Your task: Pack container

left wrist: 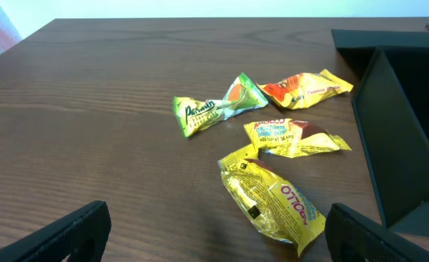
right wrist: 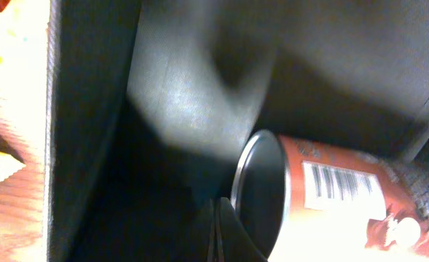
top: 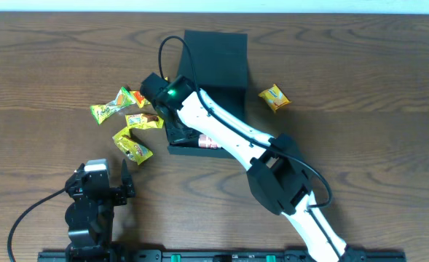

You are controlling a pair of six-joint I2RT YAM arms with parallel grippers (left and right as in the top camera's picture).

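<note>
Right claw [right wrist: 225, 236], pressed together, is inside the dark box [top: 215, 58] just beside a red can [right wrist: 338, 204]. Left claw [left wrist: 215, 240] stands apart near 4 snack packets [left wrist: 272, 207] on the counter [top: 360, 87].

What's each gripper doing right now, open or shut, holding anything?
Left gripper: open, holding nothing.
Right gripper: shut, empty, inside the container beside the red can.

- Green packet [left wrist: 213, 108]: dark green word that starts with "P", rest too blurry to be sure
- Big yellow packet [left wrist: 272, 200]: purplish-red letters, maybe "OTTICE", hard to tell
- Small yellow packet [left wrist: 294, 137]: red and blue words, too small to read
- Red can [right wrist: 345, 196]: black barcode on a white patch, numbers too blurry
</note>
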